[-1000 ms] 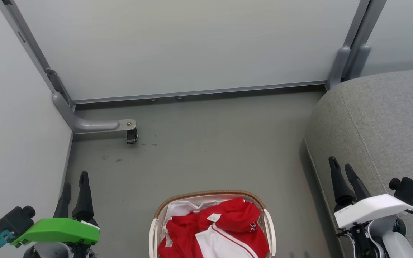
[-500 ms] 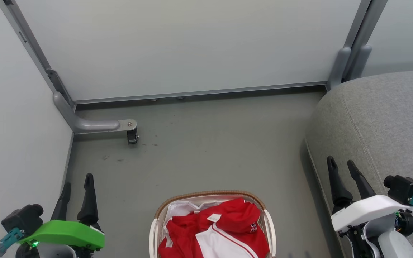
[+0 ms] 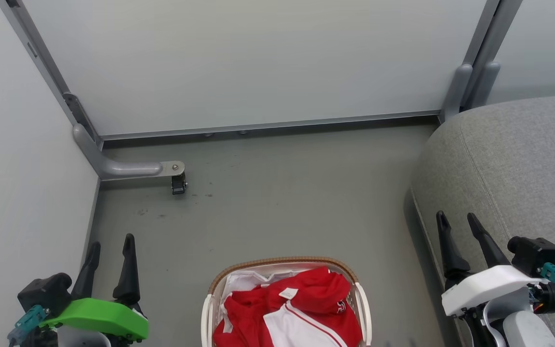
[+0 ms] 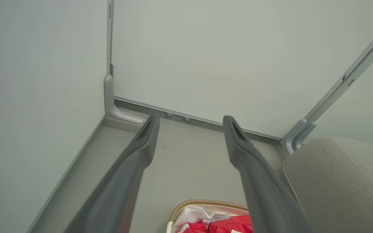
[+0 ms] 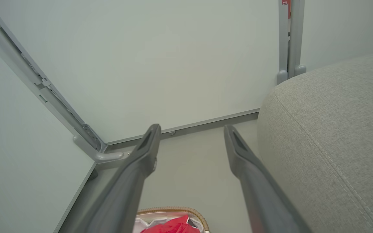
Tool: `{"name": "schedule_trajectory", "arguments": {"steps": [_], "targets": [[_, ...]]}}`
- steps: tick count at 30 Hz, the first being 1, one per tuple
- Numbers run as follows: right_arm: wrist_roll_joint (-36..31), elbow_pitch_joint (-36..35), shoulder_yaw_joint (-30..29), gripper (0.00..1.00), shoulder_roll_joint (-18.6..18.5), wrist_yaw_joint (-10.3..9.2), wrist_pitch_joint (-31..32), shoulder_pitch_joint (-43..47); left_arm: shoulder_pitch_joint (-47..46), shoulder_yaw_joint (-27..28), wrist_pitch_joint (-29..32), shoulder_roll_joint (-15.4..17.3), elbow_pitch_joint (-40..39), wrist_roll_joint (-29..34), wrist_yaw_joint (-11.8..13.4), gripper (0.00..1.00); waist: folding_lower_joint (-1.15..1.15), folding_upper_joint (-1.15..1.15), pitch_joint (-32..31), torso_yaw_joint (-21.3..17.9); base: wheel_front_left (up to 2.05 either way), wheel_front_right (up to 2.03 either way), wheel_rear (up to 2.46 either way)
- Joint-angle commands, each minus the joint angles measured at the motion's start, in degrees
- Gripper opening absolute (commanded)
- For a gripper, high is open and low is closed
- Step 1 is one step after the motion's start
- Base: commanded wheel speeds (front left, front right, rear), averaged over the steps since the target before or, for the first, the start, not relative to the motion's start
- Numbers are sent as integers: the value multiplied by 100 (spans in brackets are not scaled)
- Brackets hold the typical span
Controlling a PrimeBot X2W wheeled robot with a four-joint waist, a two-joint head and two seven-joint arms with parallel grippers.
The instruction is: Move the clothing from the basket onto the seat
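The white basket [image 3: 360, 299] with a brown rim stands on the floor at the bottom centre of the head view, holding red and white clothing [image 3: 301, 308]. The basket's rim [image 4: 206, 203] and clothing [image 4: 228, 226] also peek in at the bottom of the left wrist view, and the clothing [image 5: 173, 226] shows in the right wrist view. The grey seat [image 3: 513, 159] fills the right side. My left gripper [image 3: 112, 242] hangs open to the basket's left, empty. My right gripper [image 3: 456, 219] is open over the seat's front edge, empty.
Pale partition walls close the space at the back and left. A grey metal bracket with a small caster [image 3: 177, 183] lies on the floor by the left wall. Grey floor [image 3: 282, 202] stretches between the basket and the back wall.
Both grippers have turned slightly, and their fingers stand as far apart as before. The basket and clothing have not moved.
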Motion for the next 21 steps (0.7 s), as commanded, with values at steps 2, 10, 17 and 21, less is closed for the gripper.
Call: {"name": "schedule_trajectory", "arguments": {"steps": [2, 10, 17, 21], "targets": [[-239, -10, -11, 100, -16, 1, -76, -19, 49, -10, -71, 79, -54, 229, 5, 100, 0, 0, -9, 3, 0, 0, 0], [-792, 40, -108, 100, 3, 2, -179, -3, 80, -53, -176, 102, -44, 602, 6, 100, 0, 0, -5, -1, 0, 0, 0], [-1195, 19, -231, 100, 40, 2, -273, 24, 108, -34, -264, 90, -33, 882, 6, 100, 0, 0, 0, 0, 0, 0, 0], [-1382, 73, -251, 100, 55, 1, -318, 28, 134, -104, -315, 103, -41, 919, 6, 100, 0, 0, 5, -9, 0, 0, 0]]}}
